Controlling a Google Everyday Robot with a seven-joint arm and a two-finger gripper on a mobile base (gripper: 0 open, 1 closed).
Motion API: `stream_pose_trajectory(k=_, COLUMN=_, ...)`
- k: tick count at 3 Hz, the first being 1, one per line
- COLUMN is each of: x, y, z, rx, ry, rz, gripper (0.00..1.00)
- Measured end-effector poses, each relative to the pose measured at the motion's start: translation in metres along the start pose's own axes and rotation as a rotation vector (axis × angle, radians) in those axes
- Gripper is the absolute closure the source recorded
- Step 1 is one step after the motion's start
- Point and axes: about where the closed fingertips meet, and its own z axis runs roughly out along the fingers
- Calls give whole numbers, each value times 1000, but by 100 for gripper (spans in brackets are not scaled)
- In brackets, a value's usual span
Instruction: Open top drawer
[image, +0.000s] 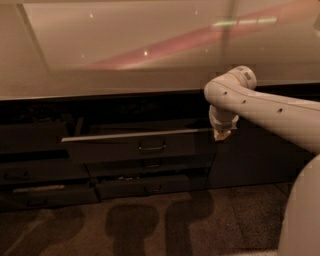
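The top drawer (125, 147) is the widest dark grey front under the counter, with a small central pull handle (152, 146). It stands pulled out a little, and a pale rim shows along its top edge. My gripper (221, 134) points down at the right end of that top edge, at the drawer's right corner. The white arm (265, 107) reaches in from the right.
A pale countertop (150, 50) overhangs the drawers. Two narrower drawer fronts (150, 187) sit below the top drawer, with more drawers at the left (35, 172). A dark cabinet panel (255, 155) is at the right. The robot's body (300, 215) fills the lower right corner.
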Motion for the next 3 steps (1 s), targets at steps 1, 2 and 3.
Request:
stream_pose_trajectory(k=1, x=0, y=2, z=0, rx=-1, ry=1, rz=-1, gripper=100)
stream_pose_trajectory(k=2, x=-1, y=11, z=2, rx=-6, ry=9, rz=-10, gripper=100)
stream_pose_trajectory(k=3, x=-1, y=13, z=2, rx=-7, ry=10, rz=-12, gripper=100)
